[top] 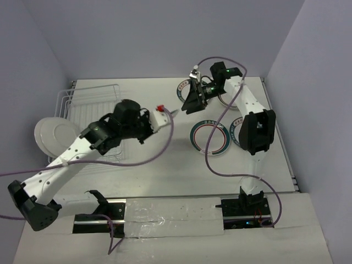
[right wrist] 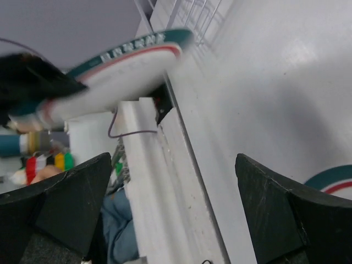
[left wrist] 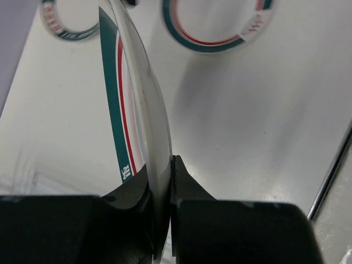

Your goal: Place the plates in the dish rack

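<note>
Pinched edge-on in the black fingers of the left gripper [left wrist: 169, 176]: one teal-rimmed plate [left wrist: 140, 99], upright over bare table [top: 176, 176] just right of the dish rack [top: 93, 104]. Six plates counted from above: that one, a white-backed plate [top: 55, 136] at the rack's left edge, four flat plates [top: 210, 137] further right, two partly under the right arm [top: 250, 118]. Wide-spread, empty right gripper [right wrist: 174, 170] near the held rim; open tabletop between rack and flat plates.

Right gripper [right wrist: 173, 165]: 2 dark fingers [right wrist: 66, 209] at bottom corners, spread wide, nothing between. Upper left: teal-rimmed plate [right wrist: 121, 63] with red inner ring, tilted, blurred; dark blurred shape [right wrist: 30, 82] at its left end. Dish rack [right wrist: 190, 14] wires at top edge. Second plate [right wrist: 333, 181], rim arc only, lies on white table [right wrist: 264, 82] far right. Purple cable [right wrist: 129, 132] below tilted plate.
</note>
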Available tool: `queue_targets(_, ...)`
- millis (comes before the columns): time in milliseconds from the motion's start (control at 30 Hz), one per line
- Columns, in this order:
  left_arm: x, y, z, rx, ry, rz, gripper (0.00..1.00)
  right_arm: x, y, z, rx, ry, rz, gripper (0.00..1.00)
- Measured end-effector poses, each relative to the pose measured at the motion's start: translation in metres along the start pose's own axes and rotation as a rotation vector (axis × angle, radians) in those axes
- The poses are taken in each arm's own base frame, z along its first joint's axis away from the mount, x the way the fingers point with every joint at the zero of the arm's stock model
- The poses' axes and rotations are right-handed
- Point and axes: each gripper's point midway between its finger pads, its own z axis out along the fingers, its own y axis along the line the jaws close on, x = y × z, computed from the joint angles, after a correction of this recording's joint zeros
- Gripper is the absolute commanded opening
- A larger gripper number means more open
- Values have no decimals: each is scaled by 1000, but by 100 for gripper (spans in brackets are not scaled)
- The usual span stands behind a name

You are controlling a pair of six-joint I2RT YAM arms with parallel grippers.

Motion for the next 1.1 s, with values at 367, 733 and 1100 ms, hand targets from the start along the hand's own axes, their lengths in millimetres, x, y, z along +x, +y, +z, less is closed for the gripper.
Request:
queue_targets(367, 16, 117, -170, -531, -298, -642, 0, -7, -4, -31, 155, -83, -89, 100)
queue_targets(733, 90, 145, -215, -627, -191, -944, 0, 4, -11, -24, 173, -65, -113, 100)
queue_targets(1100, 198, 187, -228, -462, -82, -1173, 0, 17, -19, -16, 157, -36, -131, 100)
